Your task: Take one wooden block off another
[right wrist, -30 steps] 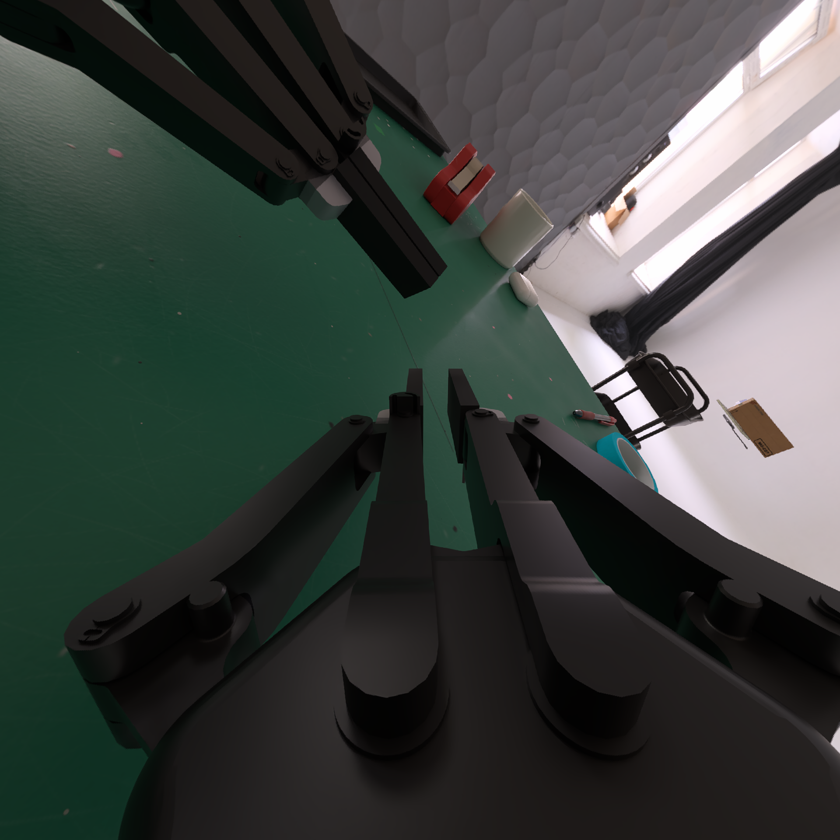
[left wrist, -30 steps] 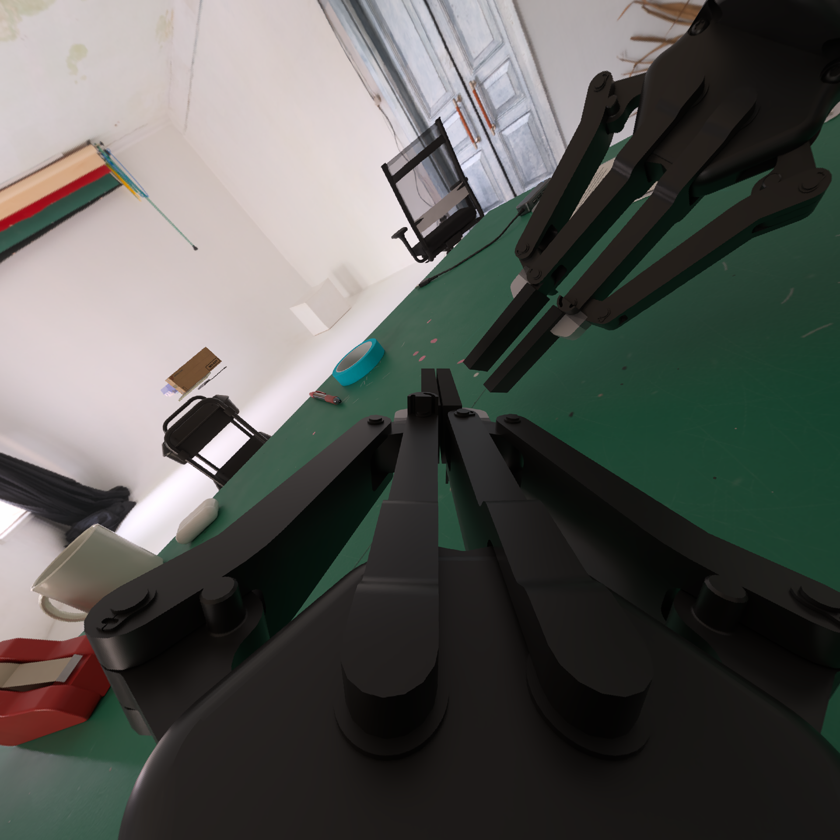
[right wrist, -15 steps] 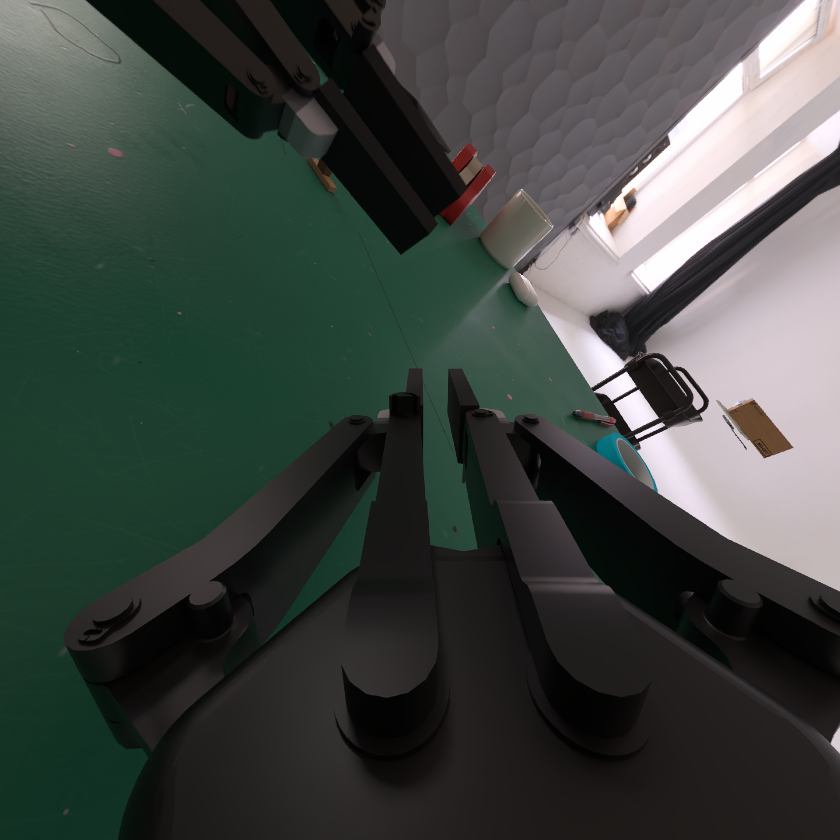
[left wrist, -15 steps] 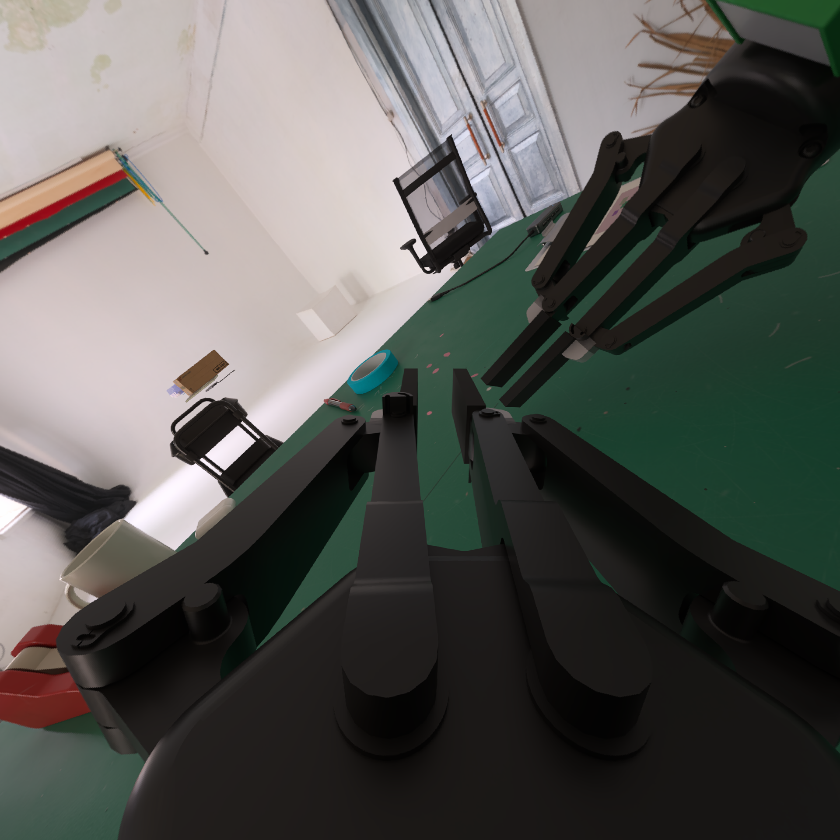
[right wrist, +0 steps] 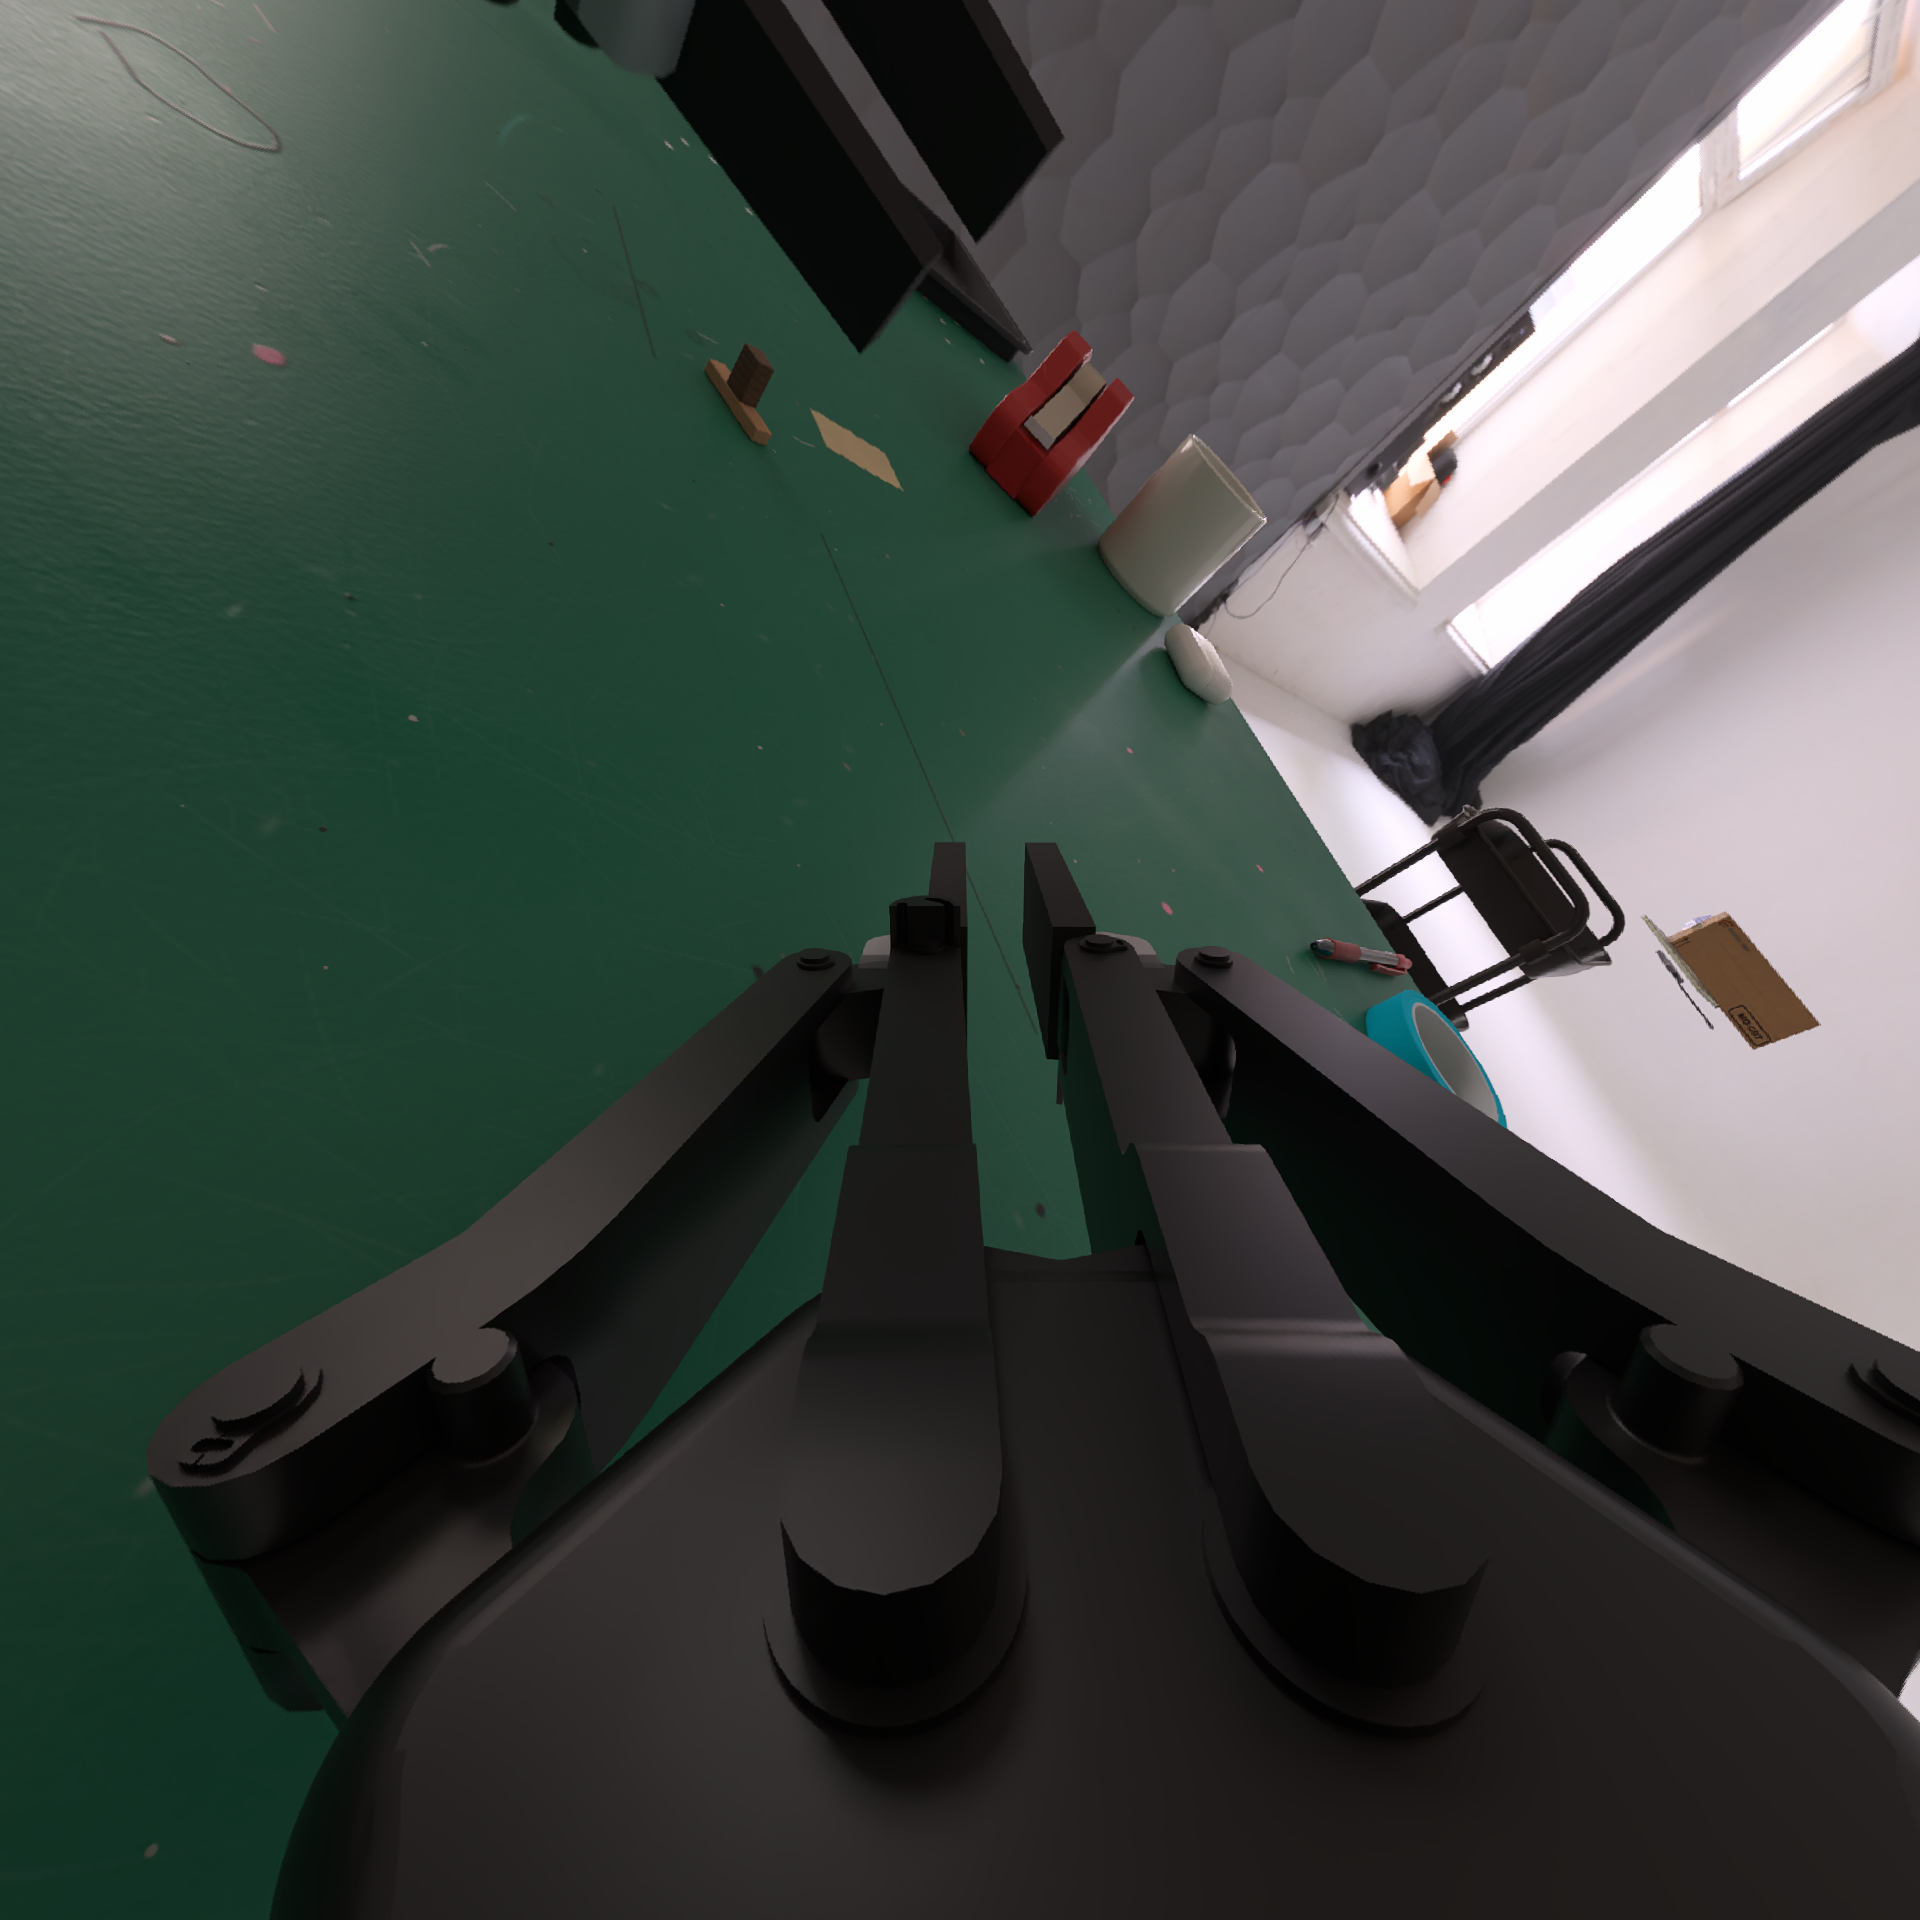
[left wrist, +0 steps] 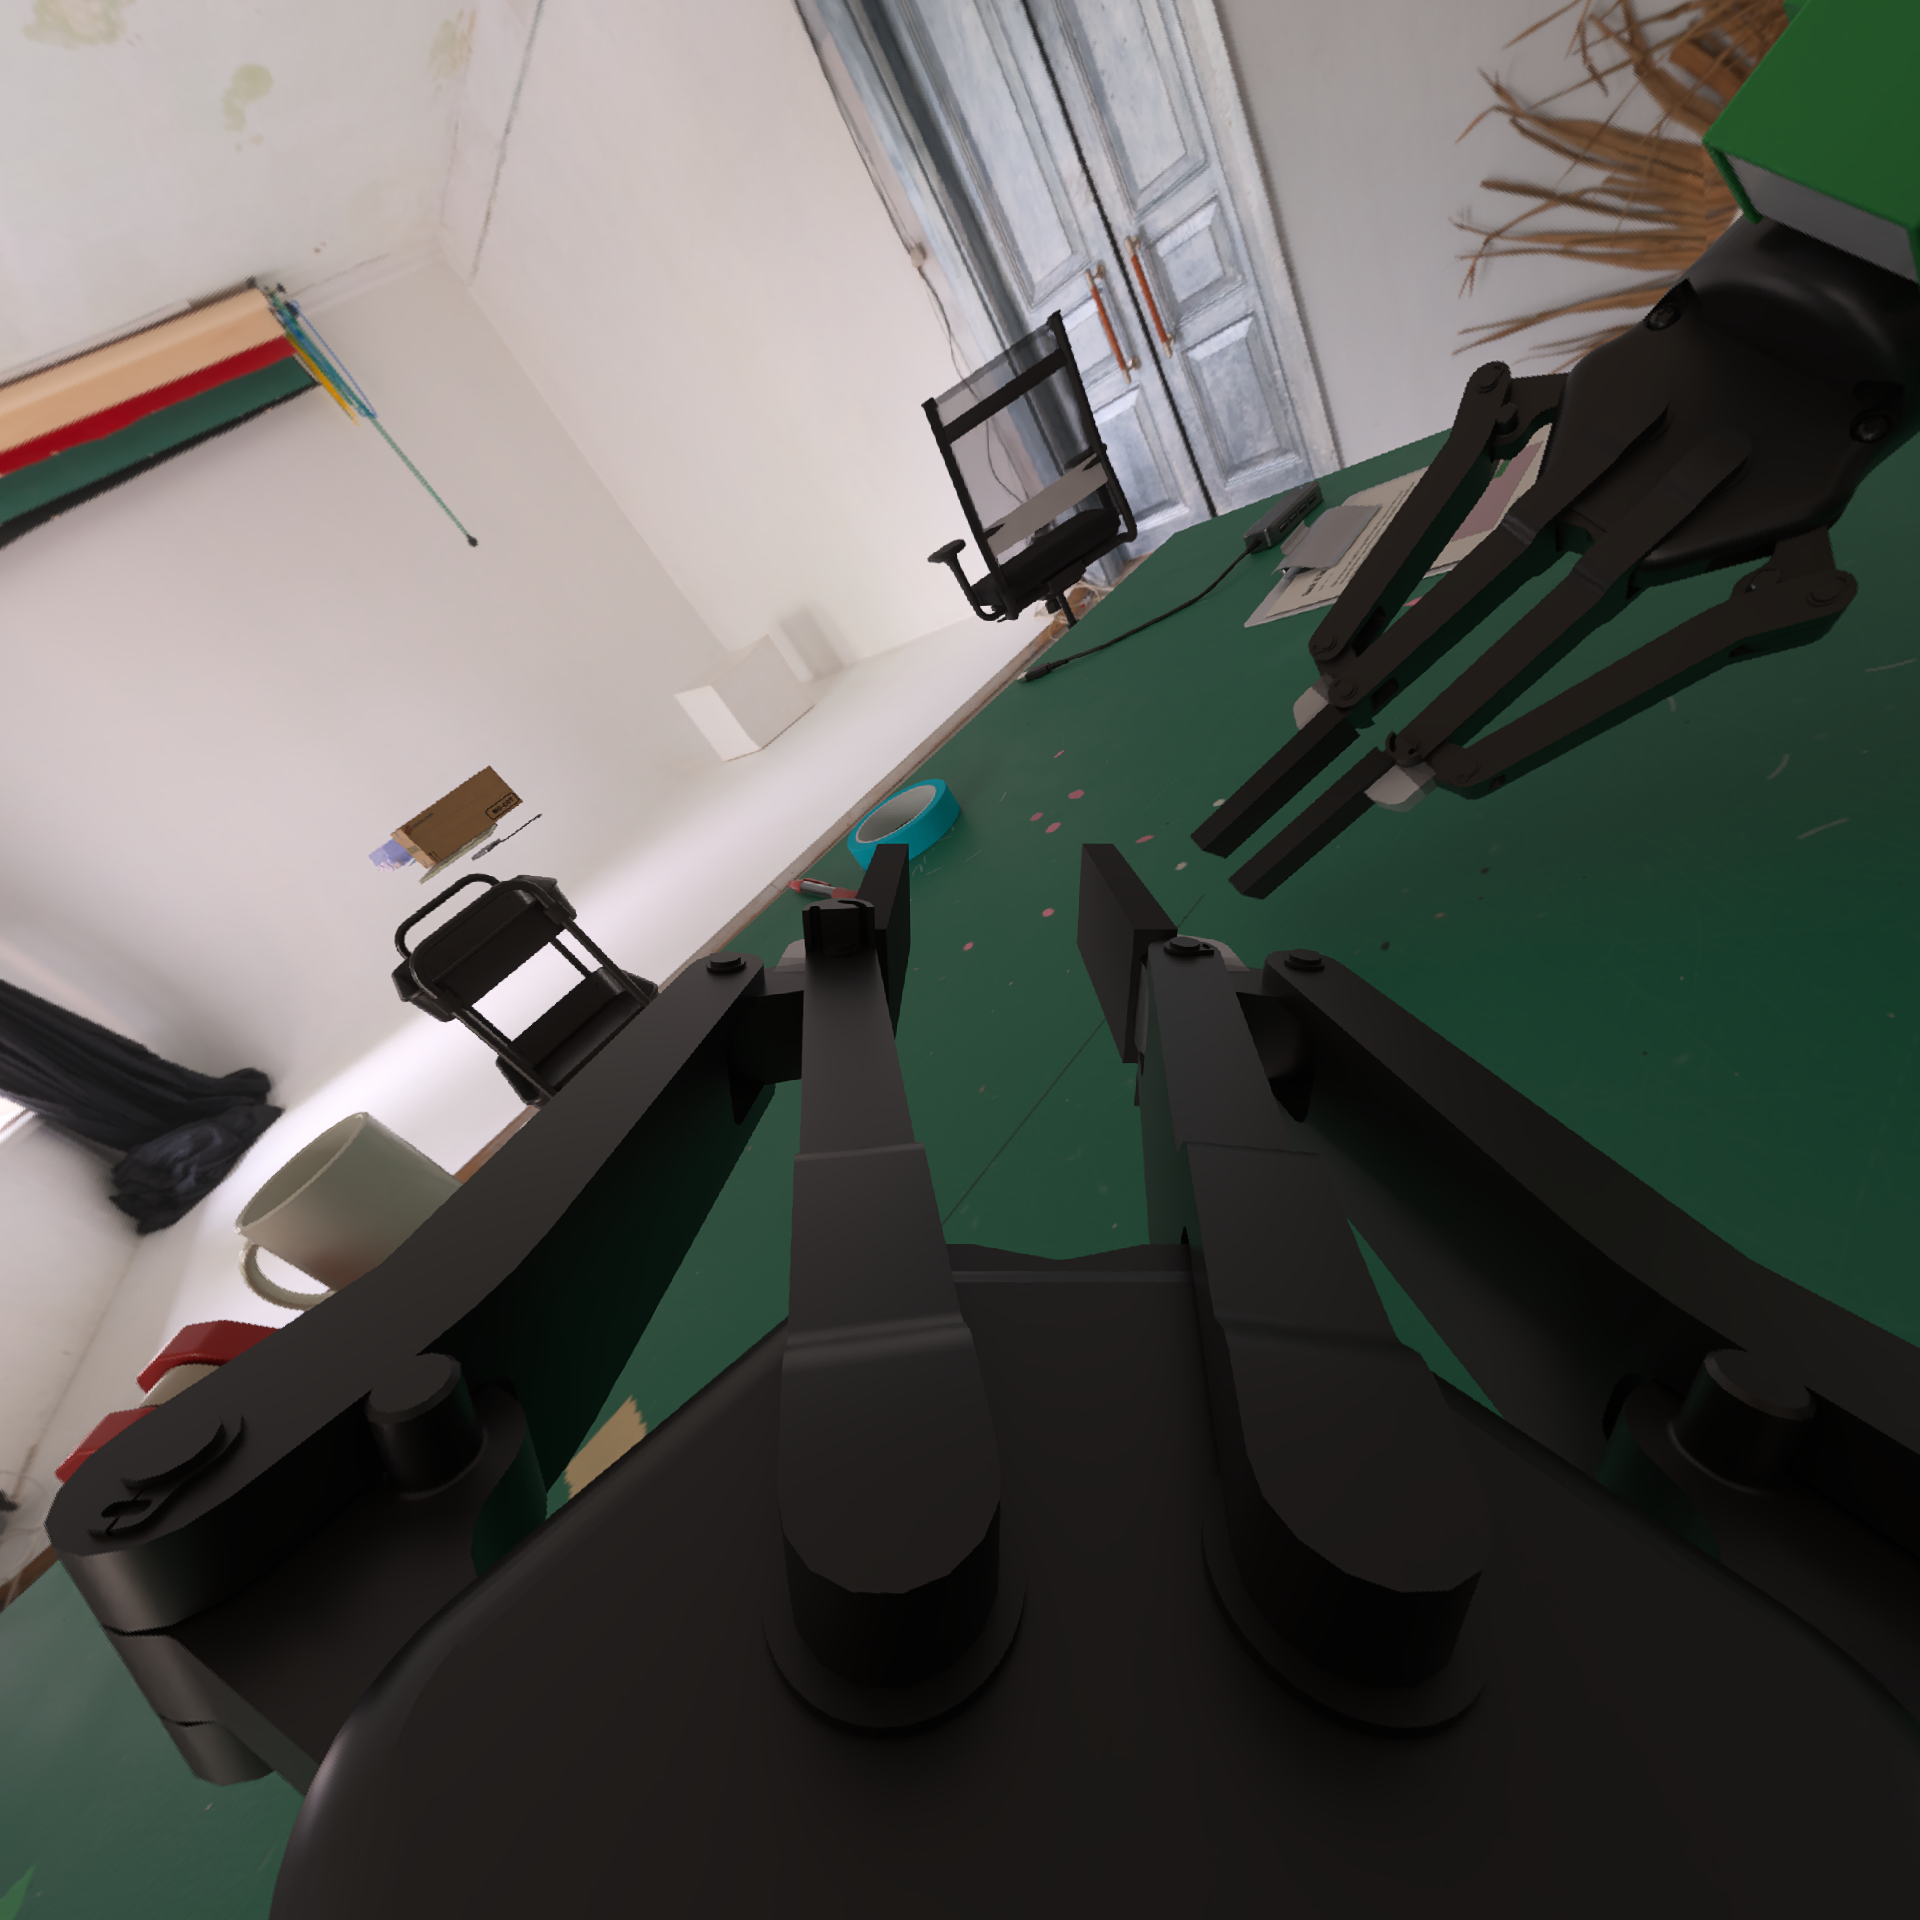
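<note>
My left end effector (left wrist: 992, 883) hangs over the green desk (left wrist: 1558, 1039) with its fingers parted and nothing between them; my right end effector (right wrist: 995, 883) shows only a narrow gap, also empty; in the right wrist view the dark wooden block (right wrist: 750, 374) stands upright on a lighter flat block (right wrist: 736, 403) at about eleven o'clock, a flat tan piece (right wrist: 854, 447) just beside it and a red holder (right wrist: 1049, 421) farther along; I judge I am in the approach, so next the left must reach and straddle the dark block.
</note>
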Tool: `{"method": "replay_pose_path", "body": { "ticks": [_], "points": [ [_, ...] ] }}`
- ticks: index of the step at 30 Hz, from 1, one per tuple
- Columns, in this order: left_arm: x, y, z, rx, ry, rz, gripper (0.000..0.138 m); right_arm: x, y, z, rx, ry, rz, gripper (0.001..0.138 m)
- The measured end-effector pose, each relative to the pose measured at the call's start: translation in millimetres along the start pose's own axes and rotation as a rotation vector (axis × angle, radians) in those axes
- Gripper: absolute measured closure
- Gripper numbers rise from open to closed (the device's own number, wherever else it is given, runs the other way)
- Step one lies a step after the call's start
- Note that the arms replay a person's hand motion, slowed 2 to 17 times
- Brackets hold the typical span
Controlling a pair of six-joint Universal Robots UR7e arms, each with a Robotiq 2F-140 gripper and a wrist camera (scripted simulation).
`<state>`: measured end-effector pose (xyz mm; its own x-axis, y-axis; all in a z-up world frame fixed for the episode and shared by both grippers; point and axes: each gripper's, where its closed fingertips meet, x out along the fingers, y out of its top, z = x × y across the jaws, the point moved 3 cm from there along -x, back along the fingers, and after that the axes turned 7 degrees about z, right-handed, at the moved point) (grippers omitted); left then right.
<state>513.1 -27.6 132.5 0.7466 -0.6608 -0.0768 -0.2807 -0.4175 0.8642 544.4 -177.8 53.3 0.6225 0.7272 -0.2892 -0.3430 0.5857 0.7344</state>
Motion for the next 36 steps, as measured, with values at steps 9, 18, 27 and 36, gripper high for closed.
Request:
{"method": "replay_pose_path", "body": {
  "ticks": [9,18,27,36],
  "points": [
    [-27.7,-18.5,-32.8,0.012,-0.076,-0.051,0.093,-0.5,0.5,-0.9,-0.001,0.009,0.006,0.124],
    [-47.7,-52.0,-64.3,-0.008,-0.197,-0.218,0.093,-1.3,1.4,-0.8,0.005,0.015,0.016,0.124],
    [-58.0,-87.5,-84.1,0.017,-0.323,-0.434,0.095,-1.3,1.3,-0.5,0.013,0.016,0.017,0.124],
    [-60.7,-109.5,-88.9,0.036,-0.477,-0.574,0.102,-1.0,1.1,-0.8,0.01,0.018,0.014,0.124]
  ]
}}
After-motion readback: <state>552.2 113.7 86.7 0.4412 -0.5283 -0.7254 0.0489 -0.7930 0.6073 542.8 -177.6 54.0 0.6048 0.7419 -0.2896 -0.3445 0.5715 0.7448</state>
